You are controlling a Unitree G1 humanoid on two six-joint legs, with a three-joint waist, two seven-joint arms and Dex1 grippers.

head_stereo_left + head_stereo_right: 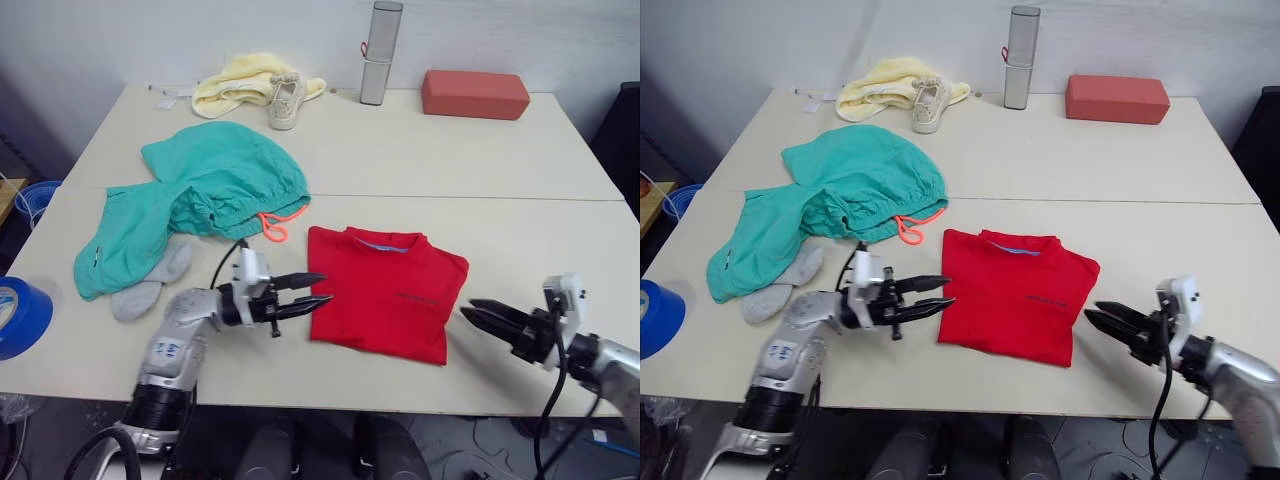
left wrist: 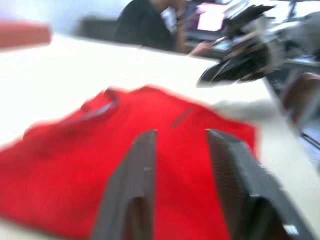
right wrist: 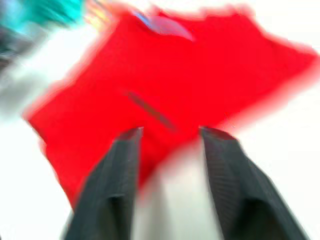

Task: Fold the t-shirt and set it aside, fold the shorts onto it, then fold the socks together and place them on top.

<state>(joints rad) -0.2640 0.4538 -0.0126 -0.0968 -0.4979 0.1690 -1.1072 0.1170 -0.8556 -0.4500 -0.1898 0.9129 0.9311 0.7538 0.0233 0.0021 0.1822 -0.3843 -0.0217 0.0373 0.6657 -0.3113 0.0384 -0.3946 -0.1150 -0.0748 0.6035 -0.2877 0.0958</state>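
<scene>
Even, soft indoor light fills both head views, sharp except for the moving arms, with faint shadows under the arms. Both wrist views are heavily motion-blurred: the bright red cotton t-shirt [image 3: 165, 85] smears at its edges, background washed out.

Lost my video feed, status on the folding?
Left gripper open at the t-shirt's left edge; right gripper open off its right edge. T-shirt lies folded. Shorts unfolded, lying over the socks. Nothing blocking.

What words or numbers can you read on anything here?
None can be read.
The red t-shirt has a small dark line of print on its chest, too small to read.
The left arm's grey casing bears small blue marks, too small to read.
</scene>
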